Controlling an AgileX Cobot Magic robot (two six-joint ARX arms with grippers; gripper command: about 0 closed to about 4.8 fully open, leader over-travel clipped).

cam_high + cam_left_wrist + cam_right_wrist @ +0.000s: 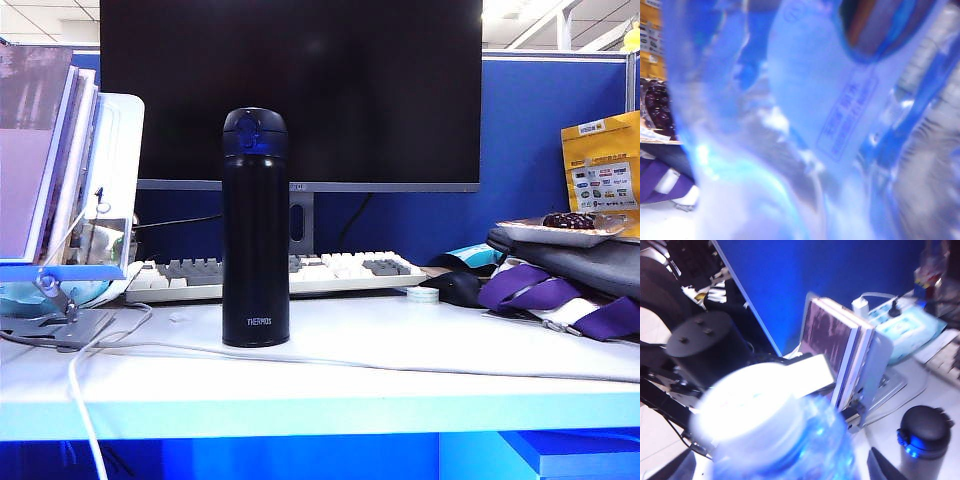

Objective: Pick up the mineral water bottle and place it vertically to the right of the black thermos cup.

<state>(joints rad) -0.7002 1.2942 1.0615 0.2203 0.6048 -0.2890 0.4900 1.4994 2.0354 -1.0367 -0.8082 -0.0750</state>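
Filling the left wrist view at close range: mineral water bottle (805,125), absent from the exterior view, likely aloft. Left gripper's jaws hidden, hold impossible to confirm. Spread wide either side of the bottle below its white cap: right gripper (780,467). Risks ahead: slipping in a handover, clipping the upright black thermos cup (255,230), toppling if released tilted onto the desk (450,350).

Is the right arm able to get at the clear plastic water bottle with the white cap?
Probably yes: the clear plastic water bottle sits just before the open right gripper, with nothing between.
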